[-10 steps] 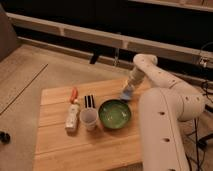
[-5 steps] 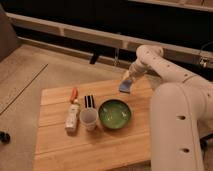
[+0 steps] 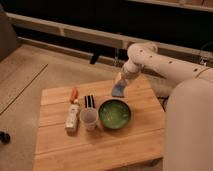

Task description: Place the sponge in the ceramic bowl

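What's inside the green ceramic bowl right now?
Nothing visible: the ceramic bowl shows only its glossy green inside, with nothing covering it. The sponge hangs in the gripper, up behind the bowl.

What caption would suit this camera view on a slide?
Robot gripper holds a blue sponge above the wooden table, behind the green ceramic bowl.

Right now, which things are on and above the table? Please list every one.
table: one, light wood, middle of the view
ceramic bowl: one, green, table's middle
bottle: one, white, lying on the table's left part
orange item: one, behind the bottle
cup: one, translucent, upright, close left of the ceramic bowl
dark striped item: one, black, behind the cup
sponge: one, light blue, held in the air behind the ceramic bowl
gripper: one, over the table's far side, shut on the sponge
arm: one, white, reaching in from the right
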